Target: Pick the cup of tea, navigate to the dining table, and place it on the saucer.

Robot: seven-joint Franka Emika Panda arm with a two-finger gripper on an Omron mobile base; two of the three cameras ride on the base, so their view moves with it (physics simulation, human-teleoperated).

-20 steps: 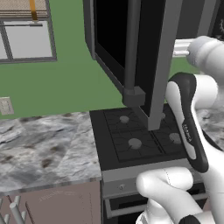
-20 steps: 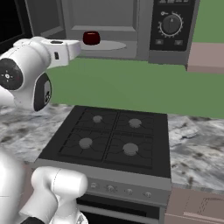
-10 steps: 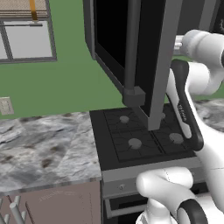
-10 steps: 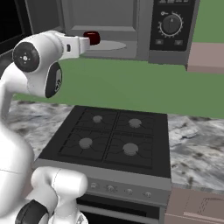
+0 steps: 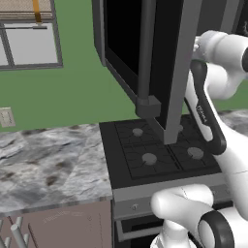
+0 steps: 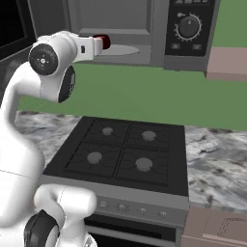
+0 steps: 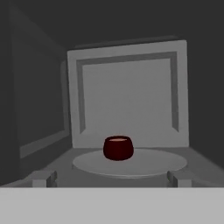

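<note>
The cup of tea [image 7: 118, 148] sits inside the open microwave [image 6: 144, 29], on the pale round turntable [image 7: 131, 162] at the floor of the cavity. In the hand view the cup stands upright near the middle of the turntable, slightly toward its far edge, with the tan liquid surface visible at its rim. In the right base view the cup [image 6: 102, 41] appears as a dark red shape at the left end of the turntable, just beyond the tip of the white arm.

The gripper [image 7: 111, 178] is level with the cavity opening and points straight in at the cup. Its two fingertips [image 7: 43, 178] stand wide apart at the near edge of the cavity floor, one to each side, with the cup between them but farther in. Nothing is held, and the fingertips are clear of both cup and turntable.

The microwave door [image 5: 145, 63] hangs open to the left, its dark panel seen edge-on in the left base view. The control panel with a round dial [image 6: 189, 26] is on the right of the cavity.

Below the microwave is the black four-burner stove [image 6: 123, 154], flanked by marbled counter [image 5: 48, 164] on both sides. The wall [image 6: 144, 96] behind is green.
</note>
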